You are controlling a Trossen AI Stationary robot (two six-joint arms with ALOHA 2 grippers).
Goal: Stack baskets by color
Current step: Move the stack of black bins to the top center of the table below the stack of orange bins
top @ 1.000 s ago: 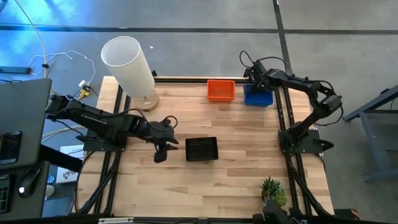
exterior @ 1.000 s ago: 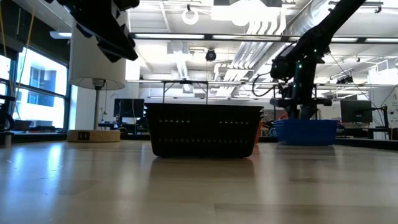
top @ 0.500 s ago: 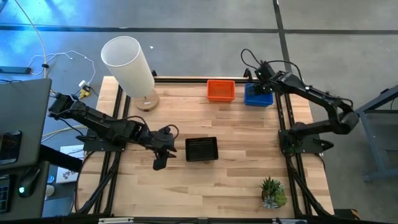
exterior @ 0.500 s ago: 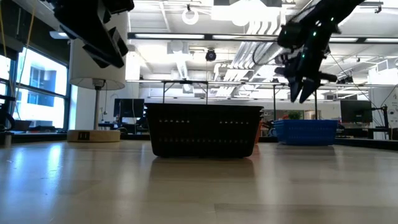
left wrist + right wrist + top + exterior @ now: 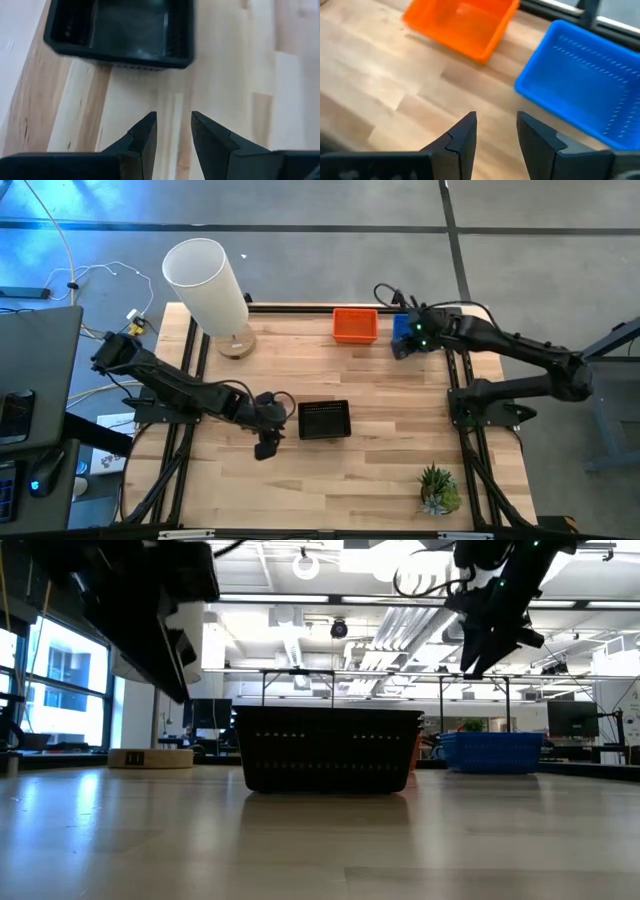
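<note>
Nearest the low cam: black basket (image 5: 328, 750), mid-bench (image 5: 380, 480), upright, mouth up. From above it reads as one basket or a nested pile; can't tell which.

L pincer (image 5: 266, 446) sits just beside the black basket's (image 5: 324, 420) left short end, a bit toward the near edge, raised off the bench. L wrist view: fingers (image 5: 141, 139) parted w/ bare wood between them, nothing held — released. The black basket (image 5: 120, 32) lies straight ahead of the tips, not yet between them. Its long axis runs roughly away from the fingers, so the left short wall faces the pincer. Judgement: if this basket is next, L arm is plainly the nearer one; R arm is well apart, at the far edge.

Farther back: orange basket (image 5: 355, 325) and blue basket (image 5: 403, 330) side by side along the far edge, a small gap between them, long axes roughly along that edge. Orange sits left of blue.

R pincer (image 5: 408, 345) hovers above the blue basket's near-left corner, by the gap. R wrist view: fingers (image 5: 462, 136) parted, nothing between them but wood — released. Blue basket (image 5: 585, 102) lies to one side of the tips, orange (image 5: 460, 22) ahead on the other; neither lined up w/ the gap.

Judgement: the three colours stand apart, each on its own spot; no loose baskets elsewhere on the bench. Sorting looks near finished or finished.
</note>
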